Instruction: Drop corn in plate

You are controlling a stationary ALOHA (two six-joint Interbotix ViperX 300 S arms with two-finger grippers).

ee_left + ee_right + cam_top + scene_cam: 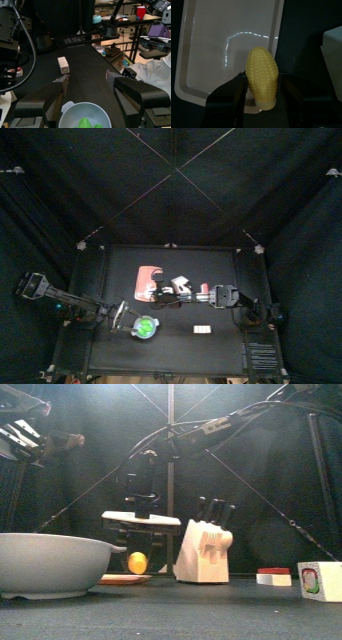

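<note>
Holding the corn (262,76) between the closed jaws of the right gripper (260,89), gripped near its blunt base, tip pointing out over the plate (211,45). In the right wrist view, hovering over the plate's rim area, with the salmon surface spreading behind the cob. Whether the cob is touching the plate cannot be told.

In the top view, reaching in from 3 o'clock with the right gripper (178,291) toward the middle of the tabletop (227,263), beside the plate (147,279) lying just at 9 o'clock of it. In the front view, showing the corn (136,563) as a small yellow oval low above the plate (128,580), with a white knife block (205,552) just at 3 o'clock of it.

Resting the left gripper (90,97) at about 8 o'clock of the tabletop, jaws spread open and gripping nothing, hanging over a whitish bowl (85,116) with green contents. Lying well apart on the tabletop, a small white block (63,64); the same block (202,329) sitting at about 5 o'clock in the top view.
</note>
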